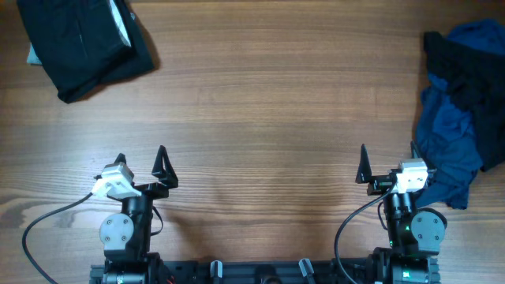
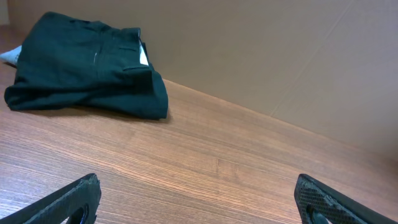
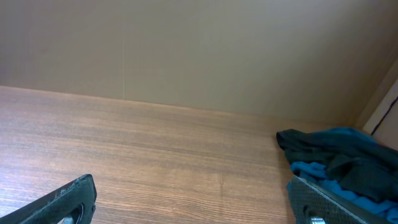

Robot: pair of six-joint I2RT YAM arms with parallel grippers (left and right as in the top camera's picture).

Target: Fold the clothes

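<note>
The brown wooden table (image 1: 260, 95) looks smooth and matt, while the folded black cloth garment (image 1: 83, 39) and the crumpled blue cloth heap (image 1: 450, 142) look soft and dull.

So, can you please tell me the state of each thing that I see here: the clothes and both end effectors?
black garment: folded, lying flat at the far left.
pile of blue and black clothes: crumpled, not yet folded, at the right edge.
left end effector: open, holding nothing.
right end effector: open, holding nothing, next to the pile.

Left gripper (image 1: 140, 153), right gripper (image 1: 387, 147) — splayed (empty)
</note>
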